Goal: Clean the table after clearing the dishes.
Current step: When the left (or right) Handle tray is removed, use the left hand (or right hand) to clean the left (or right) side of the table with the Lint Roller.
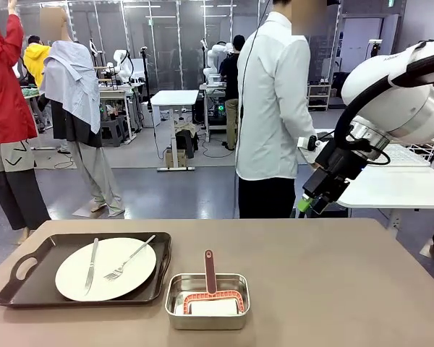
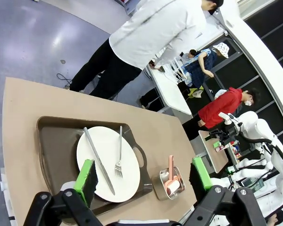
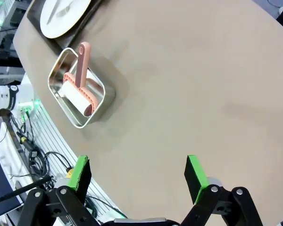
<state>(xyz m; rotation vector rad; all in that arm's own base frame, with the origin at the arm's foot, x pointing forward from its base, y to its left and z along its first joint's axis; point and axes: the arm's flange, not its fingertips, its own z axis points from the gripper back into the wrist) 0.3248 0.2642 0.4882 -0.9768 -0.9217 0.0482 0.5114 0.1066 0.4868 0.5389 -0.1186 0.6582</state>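
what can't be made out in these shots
Front view: the table's sides and near edge, cut off by the frame.
Left wrist view: the tray's near corner and part of the plate rim, behind the left gripper.
Right wrist view: most of the plate and tray, cut by the top edge.

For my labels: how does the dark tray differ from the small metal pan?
The tray is dark brown; the pan is shiny steel. The tray is wide, shallow, with handles; the pan is smaller and deeper. The tray holds a white plate, knife and fork; the pan holds a red-handled roller. Both are rectangular and rest on the table.
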